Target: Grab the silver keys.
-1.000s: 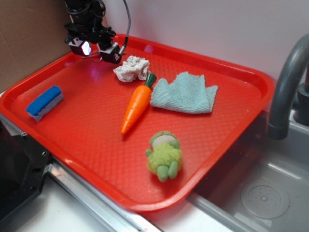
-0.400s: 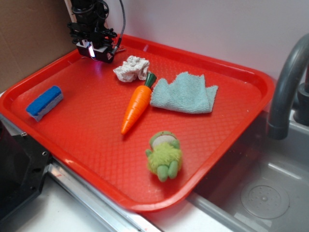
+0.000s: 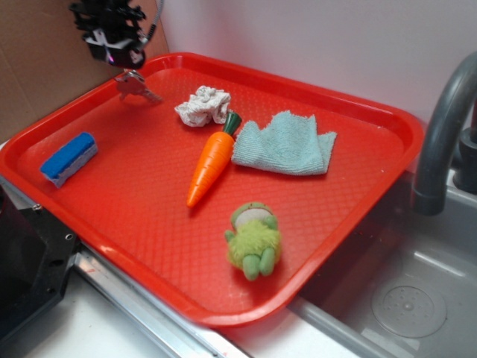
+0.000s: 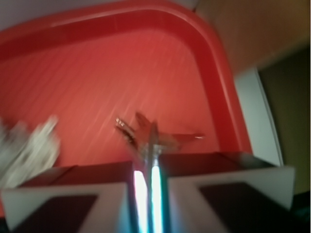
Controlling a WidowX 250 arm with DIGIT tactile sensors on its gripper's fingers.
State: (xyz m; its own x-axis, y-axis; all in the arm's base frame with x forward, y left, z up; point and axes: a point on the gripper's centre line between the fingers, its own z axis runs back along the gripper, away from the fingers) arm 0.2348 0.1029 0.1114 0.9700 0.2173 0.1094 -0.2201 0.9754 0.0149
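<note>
Since the black gripper (image 3: 114, 54) appears, through blur, pinched narrow on the small silver-grey metal keys (image 3: 135, 84) dangling over the red plastic tray (image 3: 350, 186), it should rise steadily with its 2 jaws clamped.

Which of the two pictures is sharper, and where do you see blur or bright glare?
Exterior view: mostly sharp; the silver keys hanging under the hand are readable, the red tray evenly lit. Wrist view: blurred throughout; the keys are smeared, and bright light streaks glare between the closed fingers.

Carrot (image 3: 212, 166) between paper wad (image 3: 203, 105) and cloth (image 3: 285, 144)
</note>
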